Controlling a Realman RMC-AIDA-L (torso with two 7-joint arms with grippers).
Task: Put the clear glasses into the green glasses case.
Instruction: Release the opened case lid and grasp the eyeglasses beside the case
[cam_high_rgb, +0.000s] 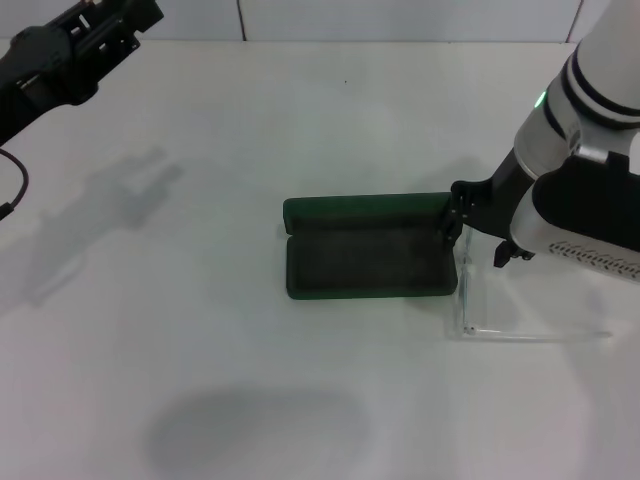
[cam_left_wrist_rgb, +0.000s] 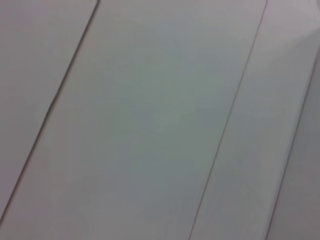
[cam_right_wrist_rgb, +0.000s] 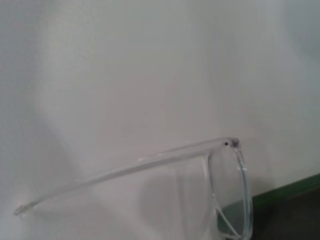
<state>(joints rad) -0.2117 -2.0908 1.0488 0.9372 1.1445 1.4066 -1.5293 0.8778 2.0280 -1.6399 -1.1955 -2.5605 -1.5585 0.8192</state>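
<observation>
i have a white table (cam_high_rgb: 200, 330) in front of me, and the green glasses case (cam_high_rgb: 368, 258) lies open near its middle, lid folded back toward the far side, dark lining facing up and nothing in it yet. the right arm's white forearm comes in from the right, its right gripper (cam_high_rgb: 480, 225) hanging over the case's right end. i cannot tell from either view whether it is clenched or released. the left gripper (cam_high_rgb: 100, 35) sits parked at the far left, raised off the table.

the clear glasses (cam_high_rgb: 500, 300) sit just to the right of the case, right beside its right edge and below the right gripper; whether they are lifted or resting on the table i cannot say. in the right wrist view one thin arm (cam_right_wrist_rgb: 125, 170) stretches out from the lens corner (cam_right_wrist_rgb: 235, 145).

i judge them light, slick and springy, with arms that flex. i'd take hold at the stiff lens front or hinge corner, gently.
</observation>
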